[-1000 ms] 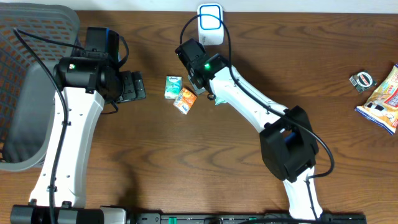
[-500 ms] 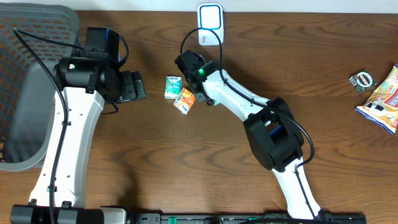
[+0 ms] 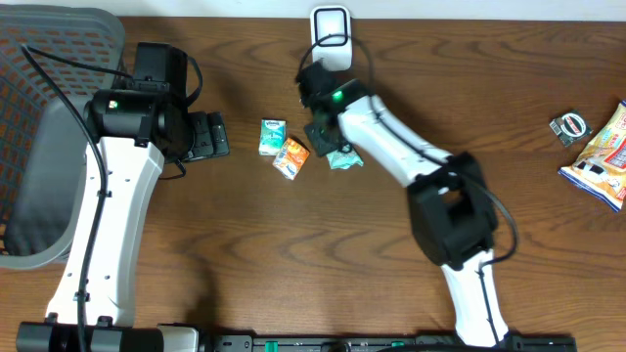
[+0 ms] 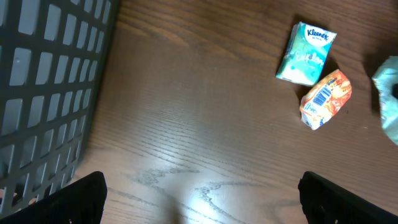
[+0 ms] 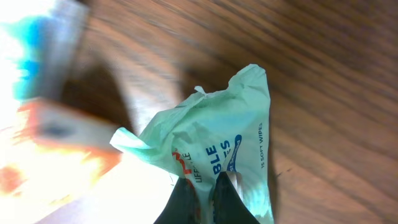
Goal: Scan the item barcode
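Jaws of the right gripper (image 5: 206,185), open a second ago, now pinch the green packet (image 5: 214,140) at frame centre; left gripper (image 4: 199,199) stays wide.

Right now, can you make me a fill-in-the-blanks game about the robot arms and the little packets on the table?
1. The right gripper is shut on a pale ____ wipes pack.
2. The brand name printed on the teal tissue pack is ____.
3. In the left wrist view, a barcode shows on the ____ packet.
4. The left gripper, near the gray basket, has its jaws wide ____.

Missing words: green, Kleenex, orange, open.
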{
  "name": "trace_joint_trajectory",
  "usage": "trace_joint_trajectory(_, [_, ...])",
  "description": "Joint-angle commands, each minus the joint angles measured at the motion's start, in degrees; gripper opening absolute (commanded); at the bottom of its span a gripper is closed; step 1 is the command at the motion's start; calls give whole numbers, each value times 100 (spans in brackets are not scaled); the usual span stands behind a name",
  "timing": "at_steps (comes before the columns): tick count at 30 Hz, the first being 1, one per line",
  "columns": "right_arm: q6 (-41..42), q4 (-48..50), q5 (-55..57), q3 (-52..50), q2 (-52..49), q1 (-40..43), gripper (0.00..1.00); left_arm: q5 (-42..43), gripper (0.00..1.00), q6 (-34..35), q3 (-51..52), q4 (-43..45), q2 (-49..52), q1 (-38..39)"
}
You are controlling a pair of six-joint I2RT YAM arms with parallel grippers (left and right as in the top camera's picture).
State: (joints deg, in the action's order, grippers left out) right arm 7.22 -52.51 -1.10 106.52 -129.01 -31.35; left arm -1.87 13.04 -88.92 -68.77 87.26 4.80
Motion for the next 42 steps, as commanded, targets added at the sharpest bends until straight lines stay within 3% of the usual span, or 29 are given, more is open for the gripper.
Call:
trace_joint_trajectory(1, [-9, -94, -2479, 55, 424, 566, 1, -57, 98, -79, 11, -20, 9, -28])
trace_joint_trajectory(4, [-599, -354, -4186, -144, 256, 1147, 1, -57, 98, -79, 11, -20, 9, -28])
trace_joint_trajectory(13, [-796, 136, -5753, -1528, 138, 2074, 1, -57, 98, -79, 11, -20, 9, -28])
trace_joint_trajectory(17, [-765, 420, -5619, -2026, 138, 2481, 3, -57, 98, -79, 11, -20, 9, -28])
trace_joint_trajectory(20, [-748, 487, -4885, -2205, 138, 2933, 27, -57, 98, -79, 11, -20, 9, -28])
trace_joint_trajectory(26, [-688, 13, -4723, -1812, 151, 3554, 51, -57, 98, -79, 11, -20, 9, -28])
trace_joint_trajectory(29, [-756, -457, -4725, -1357, 151, 3722, 56, -57, 98, -79, 11, -20, 9, -28])
trace_joint_trajectory(32, [-1423, -1016, -4723, -859, 151, 3641, 64, -57, 98, -79, 11, -20, 9, -28])
trace_joint_trajectory(36, [-1759, -975, -4415, -914, 149, 3252, 76, -57, 98, -79, 11, -20, 9, -28])
trace_joint_trajectory(42, [-1515, -942, -2789, -931, 149, 2538, 75, -57, 98, -79, 11, -20, 9, -28])
